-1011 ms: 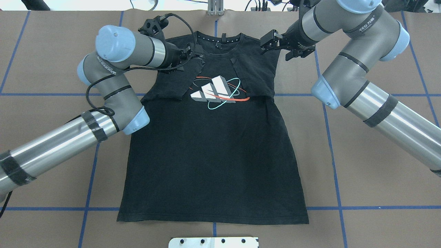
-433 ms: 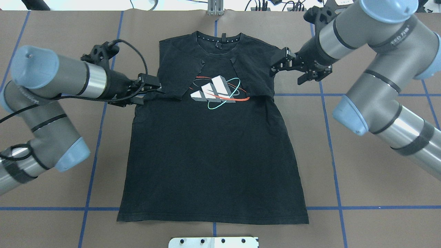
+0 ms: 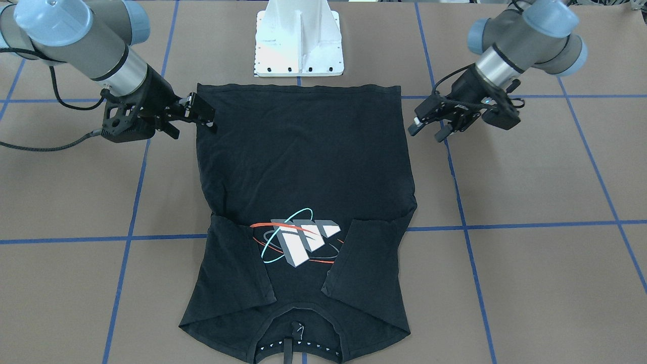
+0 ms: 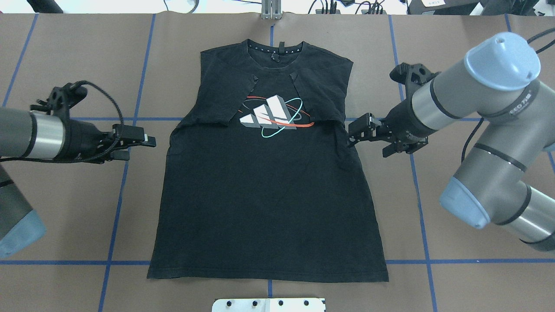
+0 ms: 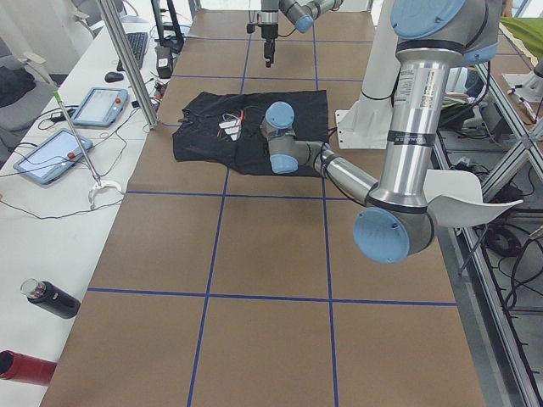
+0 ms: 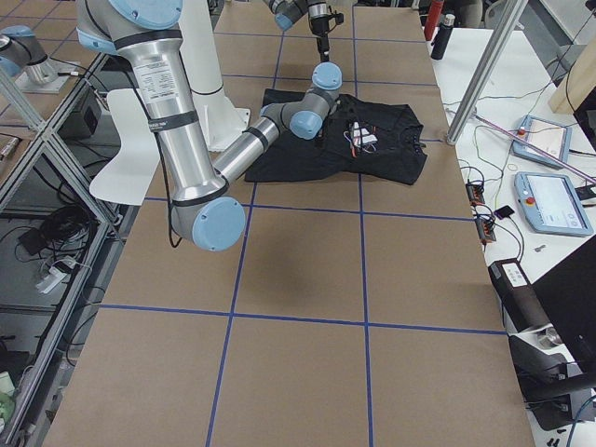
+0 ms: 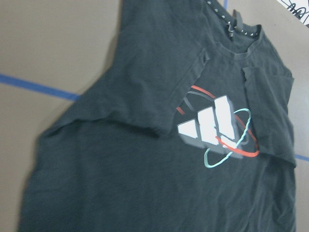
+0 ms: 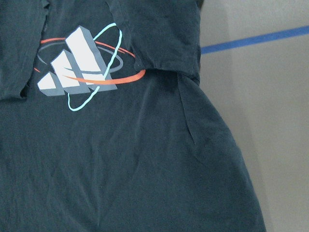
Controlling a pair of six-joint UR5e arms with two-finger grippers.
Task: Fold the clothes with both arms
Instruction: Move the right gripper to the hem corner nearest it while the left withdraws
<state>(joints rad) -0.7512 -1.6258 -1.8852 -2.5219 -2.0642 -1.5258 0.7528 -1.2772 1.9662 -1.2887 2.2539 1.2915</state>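
The clothes are one black T-shirt, lying flat on the brown table with its print of white-grey bars and red and teal ovals facing up. Both sleeves are folded inward over the chest. The collar points away from the robot. My left gripper hovers open just left of the shirt's side edge, apart from the cloth. At the opposite side edge, just below the folded sleeve, my right gripper is open and holds nothing. In the front-facing view the left gripper and the right gripper flank the T-shirt. Both wrist views show cloth and table, no fingers.
The white pedestal base stands just behind the shirt's hem. Blue tape lines grid the brown table. A side bench holds tablets and a dark bottle. A metal post stands at the table's far edge.
Both grippers have left the shirt's shoulders, moving outward and back toward the robot along its sides. The sleeves stay folded inward and the shirt has not shifted.
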